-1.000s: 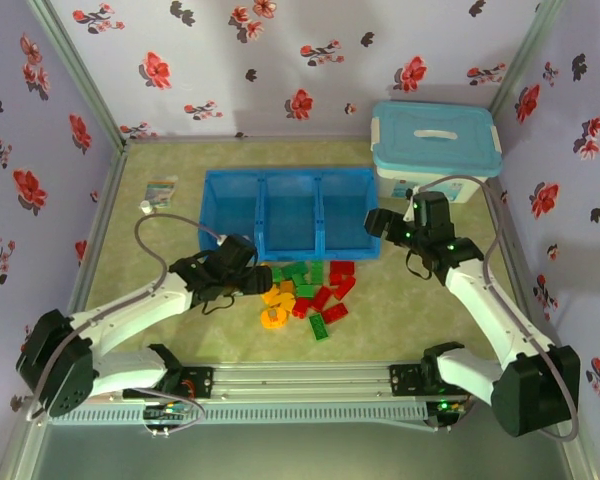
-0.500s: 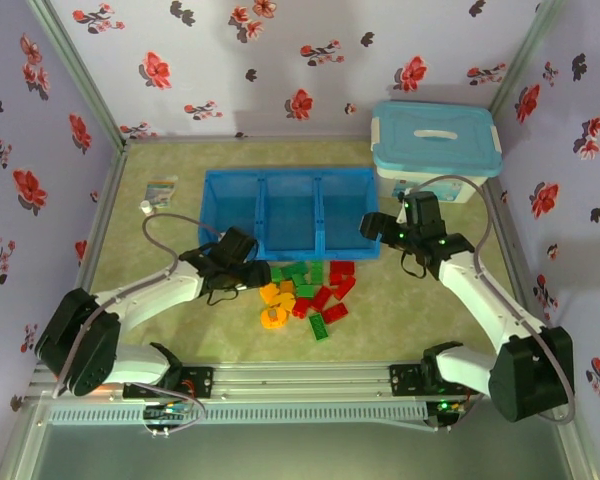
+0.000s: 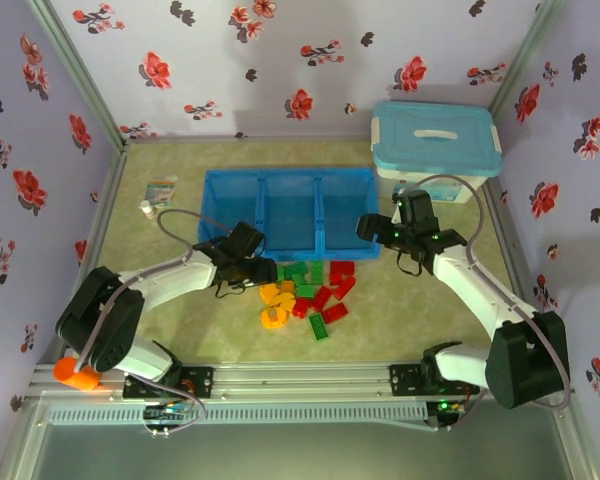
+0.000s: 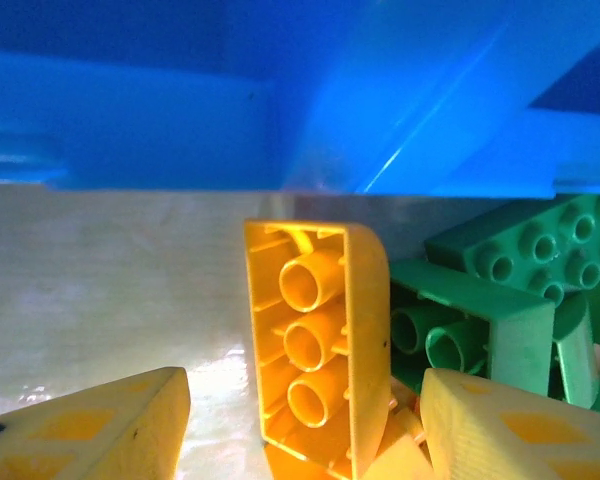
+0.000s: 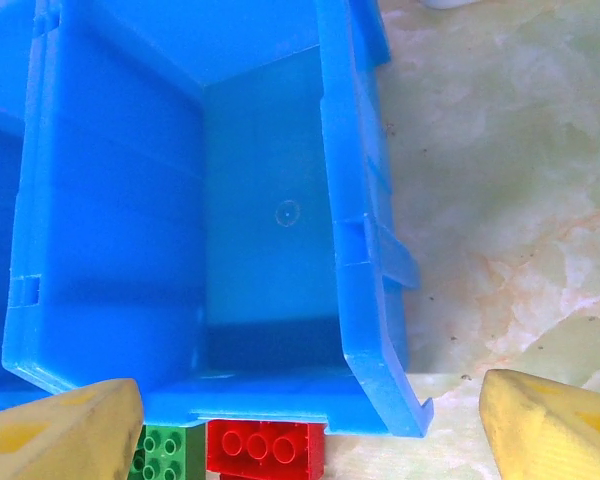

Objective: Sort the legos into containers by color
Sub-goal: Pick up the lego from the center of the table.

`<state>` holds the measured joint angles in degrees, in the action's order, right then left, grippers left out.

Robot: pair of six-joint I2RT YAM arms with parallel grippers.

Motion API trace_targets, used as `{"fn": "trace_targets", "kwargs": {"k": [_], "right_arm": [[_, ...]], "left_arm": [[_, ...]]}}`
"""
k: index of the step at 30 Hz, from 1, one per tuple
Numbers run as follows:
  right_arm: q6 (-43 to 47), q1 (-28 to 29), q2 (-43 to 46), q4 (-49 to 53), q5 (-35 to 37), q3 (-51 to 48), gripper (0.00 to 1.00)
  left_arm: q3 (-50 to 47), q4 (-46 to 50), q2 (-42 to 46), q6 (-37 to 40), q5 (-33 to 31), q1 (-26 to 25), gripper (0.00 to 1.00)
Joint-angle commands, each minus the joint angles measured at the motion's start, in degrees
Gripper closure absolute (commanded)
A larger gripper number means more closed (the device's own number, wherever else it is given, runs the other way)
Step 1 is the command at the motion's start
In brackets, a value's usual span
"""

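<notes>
left pincer stands half open astride an upright yellow brick at the edge of the legos, just before the tray. best to close squarely on its flat sides, then lift clear of the green bricks. right pincer hangs wide open, empty.

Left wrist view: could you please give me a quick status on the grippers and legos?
Left gripper straddles upright orange lego, grip unclear. Right gripper open, empty, at right compartment of blue tray. Legos piled before tray. Green legos crowd the orange one.
</notes>
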<state>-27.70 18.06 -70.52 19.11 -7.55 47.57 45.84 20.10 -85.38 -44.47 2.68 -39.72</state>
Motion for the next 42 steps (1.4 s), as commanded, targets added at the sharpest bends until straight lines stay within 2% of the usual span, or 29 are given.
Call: {"fn": "trace_targets", "kwargs": {"k": [1, 9, 16, 19, 27, 34, 42], "right_arm": [[-1.0, 0.4, -0.5, -1.8, 0.3, 1.9, 0.12], [-1.2, 0.6, -1.7, -2.0, 0.0, 2.6, 0.13], [-1.5, 0.9, -2.8, -2.5, -0.3, 3.5, 0.13], [-1.6, 1.1, -3.0, -2.8, -0.3, 3.5, 0.13], [-2.0, 1.6, -2.2, -2.9, 0.2, 2.3, 0.14], [-2.4, 1.9, -1.7, -3.2, 0.3, 1.6, 0.14], [-2.5, 2.5, -1.7, -3.0, 0.4, 2.4, 0.14]], "left_arm": [[2.1, -0.3, -2.3, 1.5, 0.8, 0.4, 0.38], [2.6, 0.1, -5.0, 1.8, 0.8, 0.9, 0.39], [2.8, 0.5, -6.4, 1.8, 0.8, 1.1, 0.47], [2.7, 0.9, -6.0, 2.0, 0.6, 1.0, 0.53], [1.5, 4.2, -0.6, 0.9, -1.0, 0.7, 0.75], [1.9, 9.1, 9.7, 0.5, -4.8, 0.9, 0.78], [5.5, 12.4, 12.0, 2.4, -4.9, 2.0, 0.78]]}}
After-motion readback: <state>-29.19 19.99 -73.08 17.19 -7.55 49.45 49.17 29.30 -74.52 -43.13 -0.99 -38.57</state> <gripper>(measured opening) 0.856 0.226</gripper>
